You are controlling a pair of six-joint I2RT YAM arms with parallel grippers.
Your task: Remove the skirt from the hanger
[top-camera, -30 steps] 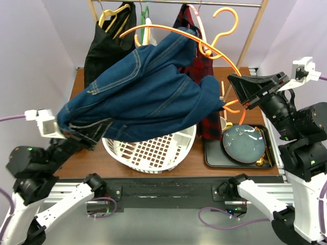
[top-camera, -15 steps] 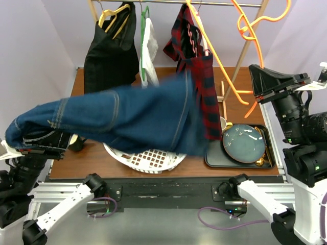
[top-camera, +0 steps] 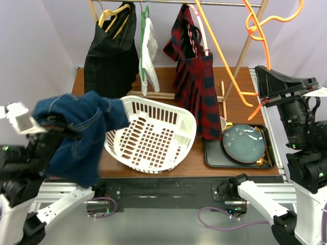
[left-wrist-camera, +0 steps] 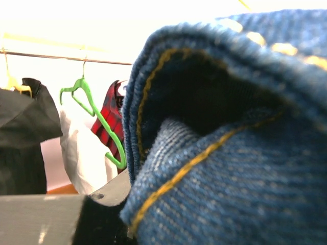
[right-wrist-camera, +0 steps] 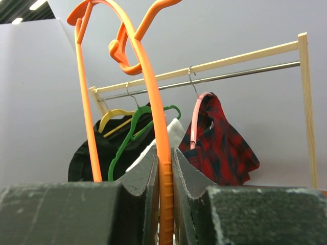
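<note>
The blue denim skirt (top-camera: 79, 133) is off the hanger and hangs bunched at the table's left front corner. My left gripper (top-camera: 55, 132) is shut on it and mostly buried in the cloth. In the left wrist view the denim (left-wrist-camera: 230, 132) fills the right of the frame, with one dark finger (left-wrist-camera: 107, 196) showing under it. My right gripper (top-camera: 260, 93) is shut on the bare orange hanger (top-camera: 254, 25), held high at the right. In the right wrist view the hanger's bar (right-wrist-camera: 164, 168) is clamped between the jaws.
A white laundry basket (top-camera: 153, 133) lies tilted at the table's middle front. A black tray (top-camera: 212, 155) with a blue plate (top-camera: 244, 143) sits at the right. The rack (top-camera: 168, 2) behind holds a black garment (top-camera: 108, 51), a white one (top-camera: 149, 53) and a red plaid one (top-camera: 196, 87).
The skirt slid off the hanger to the left and now hangs bunched at my left gripper. The hanger rose up to the right and is bare. The basket is uncovered.
</note>
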